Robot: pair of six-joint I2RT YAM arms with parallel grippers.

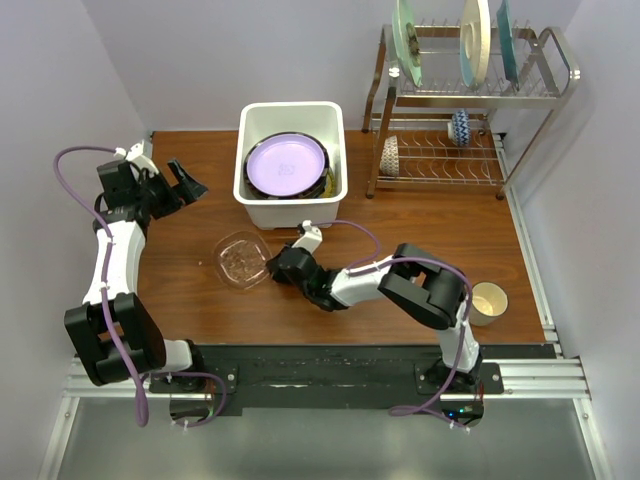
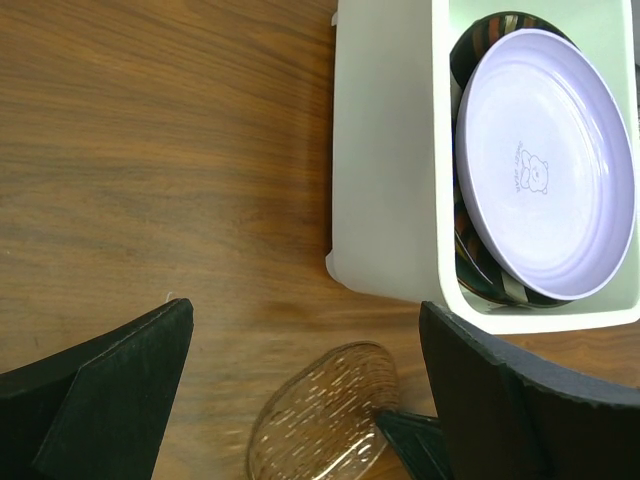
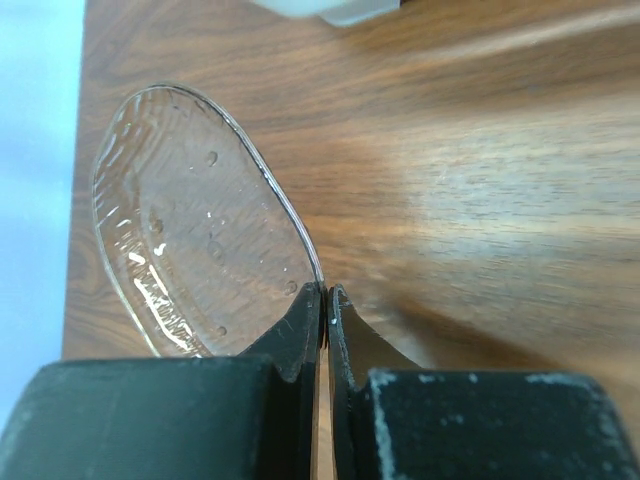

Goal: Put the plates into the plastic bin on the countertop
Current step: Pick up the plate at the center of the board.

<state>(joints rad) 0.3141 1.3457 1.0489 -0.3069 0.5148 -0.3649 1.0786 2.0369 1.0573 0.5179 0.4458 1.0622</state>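
The right jaws pinch the rim of the glass plate (image 3: 190,220), which sits on the surface (image 1: 430,215) near the bin (image 1: 288,208). A lilac plate (image 1: 287,165) tops the bin's stack. The left jaws hang spread beside the bin. A mug (image 1: 488,302) and a rack (image 1: 440,158) stand well to the right.

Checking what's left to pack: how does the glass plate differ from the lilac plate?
The lilac plate is opaque and round; the glass plate is clear and squarish. The lilac plate lies in the bin atop other plates; the glass plate is outside it. The right gripper pinches the glass plate's rim; nothing holds the lilac plate. Both face up.
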